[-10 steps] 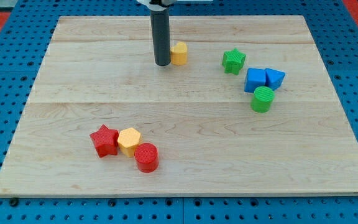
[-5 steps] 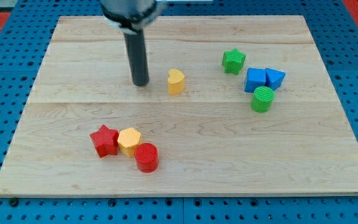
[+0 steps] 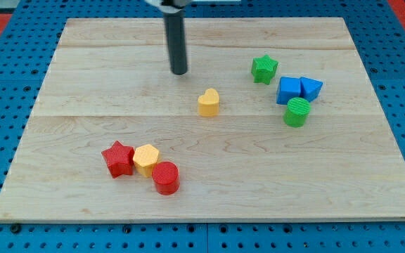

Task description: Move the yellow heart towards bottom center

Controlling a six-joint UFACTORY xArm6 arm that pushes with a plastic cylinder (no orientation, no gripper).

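Hand's only my tip [image 3: 179,72], no grasp, yellow heart [image 3: 208,102] apart, lower right

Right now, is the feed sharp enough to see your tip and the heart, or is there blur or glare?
Camera view: sharp and evenly lit, no glare; the yellow heart is crisp with a faint shadow, my tip is clear, apart from it toward the view's top left; only the rod's upper end looks slightly smeared.

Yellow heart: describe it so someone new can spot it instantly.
On the wooden board, look near the middle, just below and right of my tip. The yellow heart sits alone there, unlike the yellow hexagon wedged between red blocks at lower left.
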